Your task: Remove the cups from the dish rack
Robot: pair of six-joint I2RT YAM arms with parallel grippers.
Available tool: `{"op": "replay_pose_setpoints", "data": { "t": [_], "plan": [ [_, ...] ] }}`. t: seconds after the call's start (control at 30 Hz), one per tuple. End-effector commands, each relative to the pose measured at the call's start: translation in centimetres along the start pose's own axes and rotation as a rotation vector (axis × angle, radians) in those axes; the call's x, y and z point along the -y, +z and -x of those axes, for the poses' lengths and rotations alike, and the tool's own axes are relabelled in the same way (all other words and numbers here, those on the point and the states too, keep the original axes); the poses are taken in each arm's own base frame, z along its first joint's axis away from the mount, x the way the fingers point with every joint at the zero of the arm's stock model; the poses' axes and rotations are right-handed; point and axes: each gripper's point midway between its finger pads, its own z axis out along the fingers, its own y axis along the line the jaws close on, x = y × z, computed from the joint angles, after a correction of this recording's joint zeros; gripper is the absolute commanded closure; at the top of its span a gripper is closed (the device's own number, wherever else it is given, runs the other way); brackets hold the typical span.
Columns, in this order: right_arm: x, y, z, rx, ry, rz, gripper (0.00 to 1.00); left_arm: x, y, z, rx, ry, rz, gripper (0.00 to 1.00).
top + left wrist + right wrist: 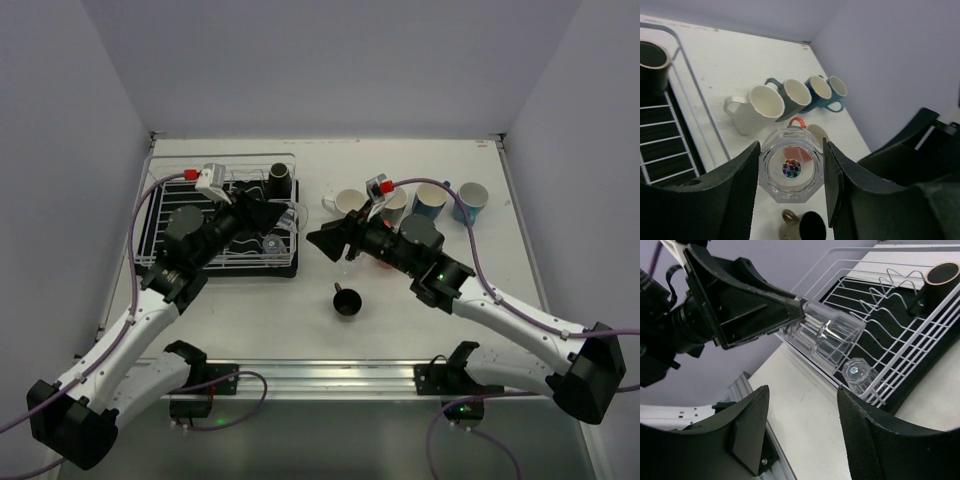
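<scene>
Clear glass tumbler (791, 170) with an iridescent spot at its base, white wire dish rack (160, 200) on black tray (920, 385), cream mug (757, 107), grey mug (792, 95), dark blue mug (817, 90), light blue mug (838, 89), dark brown cup (348, 300), white counter (250, 340)

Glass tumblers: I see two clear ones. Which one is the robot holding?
The held tumbler is the one clamped sideways in the left gripper, up in the air. The other tumbler sits down among the wires of the dish rack, untouched.

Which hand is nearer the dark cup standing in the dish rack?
Left. The left hand, gripping a glass tumbler, is at the dish rack's right edge, just beside the dark cup; the right hand, open, is off the rack over the table.
</scene>
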Motion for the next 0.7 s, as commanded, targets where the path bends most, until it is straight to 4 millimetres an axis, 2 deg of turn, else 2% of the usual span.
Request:
{"op": "replay_pose_setpoints", "data": {
  "t": [0.0,0.03,0.07,0.13,0.17,0.23,0.3,0.47,0.5,0.6,0.63,0.67],
  "plan": [
    [-2.9,0.4,1.5,0.031,0.024,0.148,0.4,4.8,-1.8,1.3,0.053,-0.116,-0.231,1.0],
    [-2.8,0.6,1.3,0.026,0.028,0.15,0.39,4.9,-2.0,0.4,0.03,-0.128,-0.259,1.0],
    [-2.9,0.7,1.4,0.028,0.04,0.15,0.39,5.9,-2.4,1.0,0.051,-0.142,-0.311,1.0],
    [-2.9,0.7,1.6,0.047,0.049,0.155,0.39,6.3,-2.7,0.2,0.034,-0.152,-0.355,1.0],
    [-3.0,0.6,1.6,0.046,0.057,0.16,0.39,6.8,-3.1,0.6,0.049,-0.164,-0.384,1.0],
    [-3.5,0.5,1.6,0.04,0.061,0.185,0.39,6.5,-3.1,0.2,0.048,-0.172,-0.38,1.0],
    [-4.1,0.4,1.6,0.043,0.065,0.222,0.39,7.0,-3.3,0.3,0.051,-0.185,-0.412,1.0],
    [-5.5,0.8,1.6,0.025,0.081,0.299,0.47,7.9,-3.8,-0.4,0.032,-0.231,-0.492,1.0],
    [-5.8,0.8,1.9,0.038,0.083,0.318,0.54,8.0,-3.9,-0.4,0.036,-0.23,-0.496,1.0],
    [-6.2,0.8,1.7,0.032,0.106,0.346,0.67,8.1,-4.2,-0.2,0.042,-0.214,-0.501,0.93],
    [-6.4,0.7,1.9,0.048,0.108,0.356,0.82,8.2,-4.3,-0.1,0.046,-0.209,-0.498,0.83],
    [-6.2,0.6,2.1,0.062,0.116,0.349,0.89,7.9,-4.3,-0.3,0.042,-0.194,-0.48,0.75]
  ]
}}
